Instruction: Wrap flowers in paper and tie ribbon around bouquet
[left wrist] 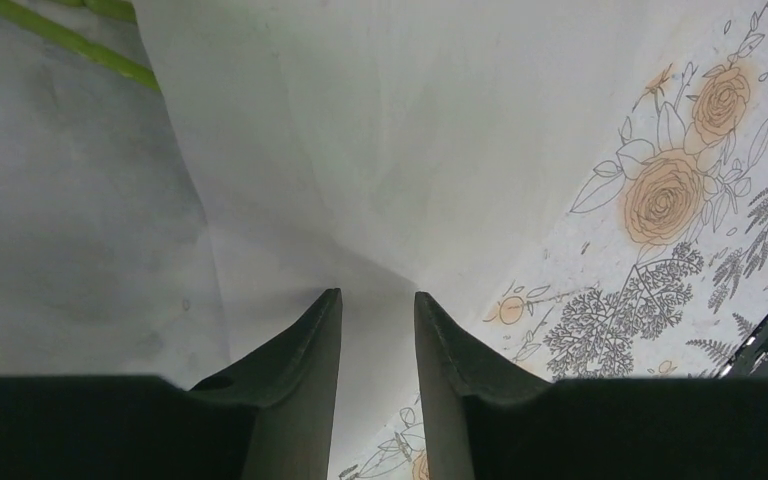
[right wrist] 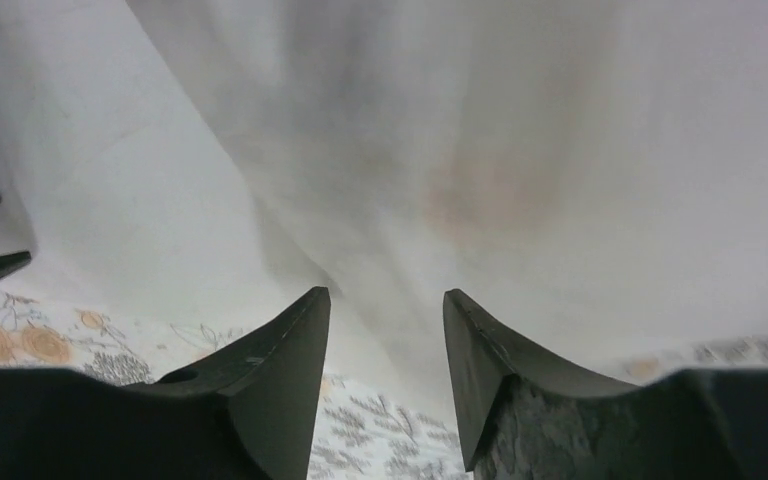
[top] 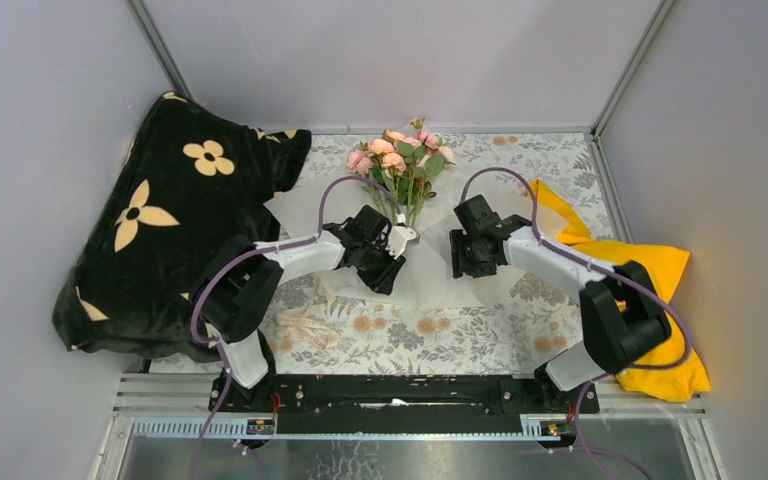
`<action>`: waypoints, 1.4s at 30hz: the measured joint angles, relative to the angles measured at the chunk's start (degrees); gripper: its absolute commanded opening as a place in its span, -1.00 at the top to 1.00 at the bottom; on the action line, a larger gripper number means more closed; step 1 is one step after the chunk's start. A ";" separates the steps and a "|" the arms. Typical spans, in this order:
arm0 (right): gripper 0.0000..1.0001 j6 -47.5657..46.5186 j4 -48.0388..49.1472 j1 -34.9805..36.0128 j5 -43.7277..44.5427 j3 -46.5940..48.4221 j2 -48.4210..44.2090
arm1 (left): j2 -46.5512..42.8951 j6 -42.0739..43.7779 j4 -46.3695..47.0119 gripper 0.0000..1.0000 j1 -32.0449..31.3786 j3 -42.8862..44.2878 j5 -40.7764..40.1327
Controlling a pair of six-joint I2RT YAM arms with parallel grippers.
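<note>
On the tablecloth (top: 440, 340) the flowers (top: 400, 160) lie front-to-back, blooms away; left end effector (left wrist: 378, 295) and right end effector (right wrist: 387, 292) gape.

The bunch of pink artificial roses (top: 400, 160) lies on the large translucent white paper sheet (top: 430, 285), mid-table toward the far edge — black plush blanket (top: 160, 230) at the left edge, yellow cloth (top: 660, 270) at the right, cream lacy ribbon (top: 305, 328) near-left, before the paper.
</note>
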 measured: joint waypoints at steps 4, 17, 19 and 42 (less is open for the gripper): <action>-0.20 3.17 -6.75 3.21 6.51 0.52 -7.82 | -0.81 -0.31 0.17 0.21 -0.02 -1.03 0.04; -0.57 24.79 -3.26 8.33 5.27 -17.55 -14.10 | -1.09 -1.18 0.26 0.21 -0.02 -1.42 0.66; -0.61 26.99 0.17 8.33 6.49 -18.27 -14.80 | -1.07 -1.31 0.26 0.20 -0.02 -1.44 0.87; 0.72 32.00 12.07 8.41 21.99 -21.62 -13.64 | -2.40 -0.90 -1.38 0.02 -0.28 -1.20 0.81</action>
